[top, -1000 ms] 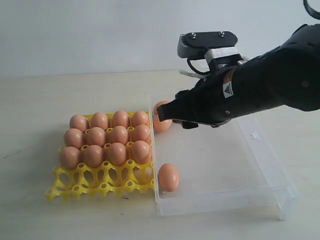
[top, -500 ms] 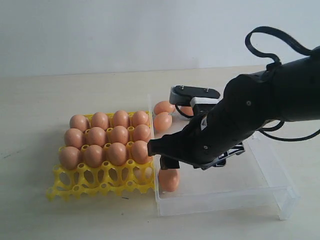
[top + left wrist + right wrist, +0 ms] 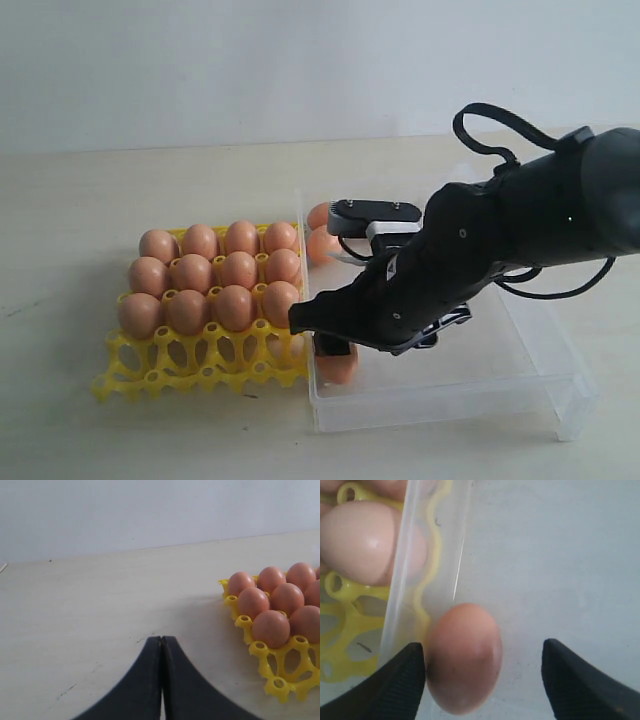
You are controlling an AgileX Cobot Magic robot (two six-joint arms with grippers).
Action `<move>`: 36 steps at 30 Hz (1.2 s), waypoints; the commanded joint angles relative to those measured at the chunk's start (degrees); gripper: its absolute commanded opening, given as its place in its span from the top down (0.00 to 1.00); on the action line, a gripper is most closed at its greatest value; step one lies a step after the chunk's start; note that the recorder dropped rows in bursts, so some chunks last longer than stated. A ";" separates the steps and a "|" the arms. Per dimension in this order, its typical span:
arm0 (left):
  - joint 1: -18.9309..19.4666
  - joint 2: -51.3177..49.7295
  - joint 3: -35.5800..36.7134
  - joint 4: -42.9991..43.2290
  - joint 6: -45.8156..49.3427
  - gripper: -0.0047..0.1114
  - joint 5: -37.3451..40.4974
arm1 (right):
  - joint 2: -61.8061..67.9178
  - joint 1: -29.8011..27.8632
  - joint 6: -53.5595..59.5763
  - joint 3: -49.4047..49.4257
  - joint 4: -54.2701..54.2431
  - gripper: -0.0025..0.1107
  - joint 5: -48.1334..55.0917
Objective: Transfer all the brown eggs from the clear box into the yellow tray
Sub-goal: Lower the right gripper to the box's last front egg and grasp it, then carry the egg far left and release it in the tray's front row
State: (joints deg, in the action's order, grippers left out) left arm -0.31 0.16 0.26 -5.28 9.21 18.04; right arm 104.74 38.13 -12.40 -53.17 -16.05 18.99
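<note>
Right wrist view showed one brown egg (image 3: pixel 462 657) lying on the floor of the clear box (image 3: pixel 560 555), close against its transparent side wall, with the yellow tray (image 3: pixel 357 594) just beyond that wall. The right gripper (image 3: pixel 482 654) had its fingers (image 3: pixel 395 685) spread wide around this egg. One finger looked to be touching the shell, while the other stood well apart from it. In the exterior view the egg sat in the near corner of the box on the tray's side, partly hidden by the arm (image 3: pixel 520 230). Two more brown eggs (image 3: pixel 322 243) lay in the far corner on the same side. Twelve eggs filled the three farther rows of the tray. The left gripper (image 3: pixel 161 641) had its fingers pressed together above the pale table (image 3: pixel 75 605), off to one side of the tray.
</note>
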 commanded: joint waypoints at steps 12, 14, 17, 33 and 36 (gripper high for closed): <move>-0.34 -0.16 -0.26 -0.28 -0.19 0.96 -0.20 | 4.10 -0.11 0.77 0.15 1.65 0.55 -7.00; -0.34 -0.16 -0.26 -0.28 -0.19 0.96 -0.20 | 4.10 -0.11 0.77 0.15 1.76 0.72 -7.33; -0.34 -0.16 -0.26 -0.28 -0.19 0.96 -0.20 | 3.13 -0.11 0.77 0.15 4.99 0.97 -8.27; -0.34 -0.16 -0.26 -0.28 -0.19 0.96 -0.20 | -0.92 6.55 -20.03 0.25 32.18 0.98 -47.13; -0.34 -0.16 -0.26 -0.28 -0.19 0.96 -0.20 | 3.18 7.51 -26.59 0.25 37.97 0.98 -58.46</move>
State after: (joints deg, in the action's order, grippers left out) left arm -0.31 0.16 0.26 -5.28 9.21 18.04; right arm 104.73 44.65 -32.35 -52.92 15.21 -28.56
